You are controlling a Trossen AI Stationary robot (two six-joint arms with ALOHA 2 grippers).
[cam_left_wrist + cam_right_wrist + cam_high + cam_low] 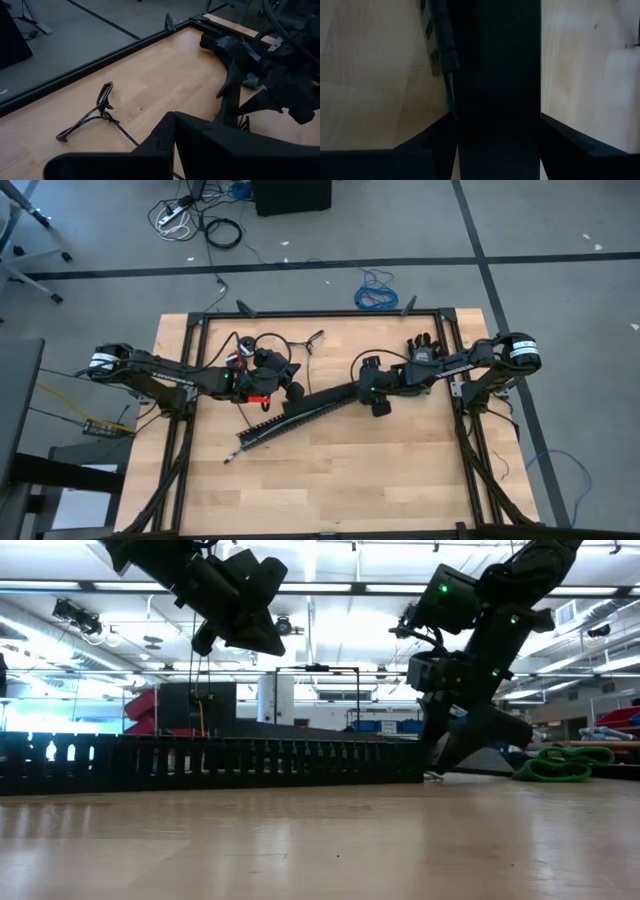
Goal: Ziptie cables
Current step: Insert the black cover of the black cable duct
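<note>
A long black perforated strip (300, 416) lies slantwise on the wooden table (400, 470); in the low view its slotted wall (210, 762) runs across the picture. My right gripper (372, 392) stands over the strip's far-right end, closed on it. My left gripper (268, 372) hangs shut and empty well above the table (240, 610), beyond the strip. A small tangle of thin black zipties (95, 112) lies on the table near the far edge, one straight strand (127, 134) running under my left gripper. The cables cannot be made out. My right gripper (497, 145) has the black strip between its two fingers (570, 145), one on each long side (462, 125), near the strip's far-right end. The fingers slant down from above and lie across the strip. The strip rests flat on the table.
The black frame (320, 313) runs round the table's edges. A small red piece (258, 398) shows just below my left gripper. A blue coiled cable (376, 295) lies on the floor beyond the far edge. Bare wood shows toward the near edge (350, 490).
</note>
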